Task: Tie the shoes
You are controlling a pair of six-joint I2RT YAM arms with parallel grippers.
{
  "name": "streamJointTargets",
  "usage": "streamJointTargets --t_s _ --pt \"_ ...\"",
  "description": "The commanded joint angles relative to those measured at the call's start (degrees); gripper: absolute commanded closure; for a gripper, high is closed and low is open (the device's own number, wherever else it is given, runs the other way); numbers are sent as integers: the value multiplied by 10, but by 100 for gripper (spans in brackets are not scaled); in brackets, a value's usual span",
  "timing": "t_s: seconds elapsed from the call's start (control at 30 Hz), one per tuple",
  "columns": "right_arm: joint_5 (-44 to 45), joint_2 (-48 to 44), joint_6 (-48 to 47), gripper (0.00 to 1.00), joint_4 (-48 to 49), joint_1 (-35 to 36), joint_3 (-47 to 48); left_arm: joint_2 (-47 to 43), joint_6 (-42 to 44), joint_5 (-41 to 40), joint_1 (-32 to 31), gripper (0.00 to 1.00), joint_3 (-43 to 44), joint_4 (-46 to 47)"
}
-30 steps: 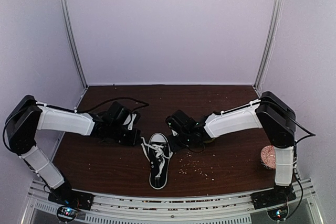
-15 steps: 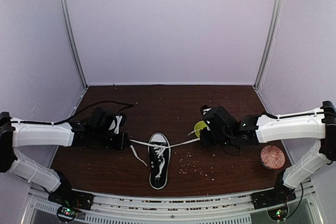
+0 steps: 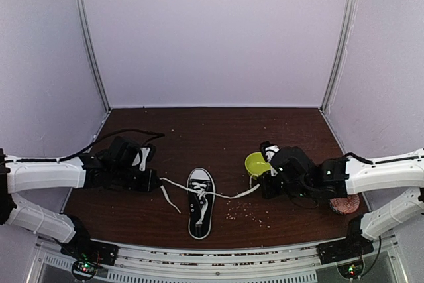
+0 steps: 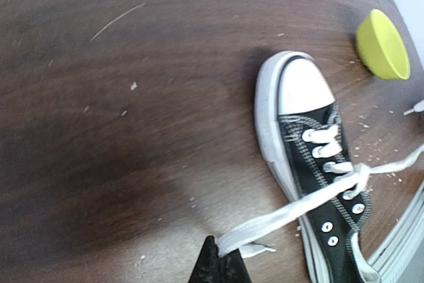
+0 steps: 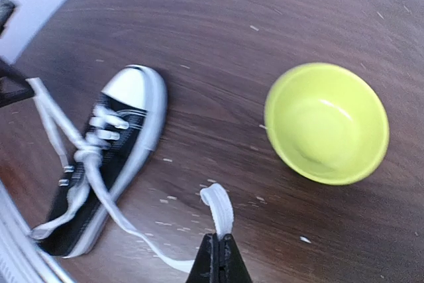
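The shoe (image 3: pixel 200 205), a black low-top with a white toe cap, lies mid-table with its toe pointing away from the arms. Its white laces cross in a knot (image 4: pixel 358 175) over the eyelets and run out to both sides. My left gripper (image 3: pixel 158 181) is left of the shoe, shut on the left lace (image 4: pixel 285 213) close to the tabletop; the left wrist view shows its tip (image 4: pixel 218 254) pinching the lace. My right gripper (image 3: pixel 260 189) is right of the shoe, shut on the right lace (image 5: pixel 220 207), which loops up from its tip (image 5: pixel 218 238).
A yellow-green bowl (image 3: pixel 256 162) stands just behind the right gripper, also seen as the bowl (image 5: pixel 326 122) in the right wrist view. A red patterned bowl (image 3: pixel 346 203) sits partly hidden under the right forearm. Pale crumbs (image 3: pixel 245 211) are scattered right of the shoe.
Both grippers have moved outward from beside the shoe, drawing the two laces out to either side. In the last half second the right gripper came nearer and its lace sagged.
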Motion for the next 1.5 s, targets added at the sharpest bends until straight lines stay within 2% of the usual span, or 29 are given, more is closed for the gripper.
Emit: streamJointTargets --t_s 0.0,0.17,0.3,0.37,0.4,0.5,0.57,0.67,0.83,1.07,1.23,1.47 --pt "-66 -8 -96 100 82 82 68 13 55 54 1 100 59 42" --pt "-102 101 -154 100 92 191 175 49 82 98 1 100 129 47" --pt "-112 214 -183 98 65 246 267 86 94 141 1 100 177 52" --pt "-89 243 -188 59 37 258 307 98 102 151 1 100 188 52" --pt "-67 243 -186 46 38 260 311 102 107 154 1 100 191 49" --pt "9 210 -177 25 75 249 269 107 119 148 1 100 196 44" --pt "4 182 -160 19 95 211 238 105 126 153 1 100 195 51" --pt "-44 167 -138 20 112 155 216 101 131 173 0 100 196 67" --pt "-148 187 -113 28 139 75 219 89 150 190 -1 100 198 74" --pt "-170 234 -133 41 157 42 257 92 156 198 -2 100 200 72" --pt "-176 269 -142 43 163 36 287 96 152 197 -4 100 206 76" --pt "-154 308 -150 57 159 25 319 100 150 200 -12 100 208 80"
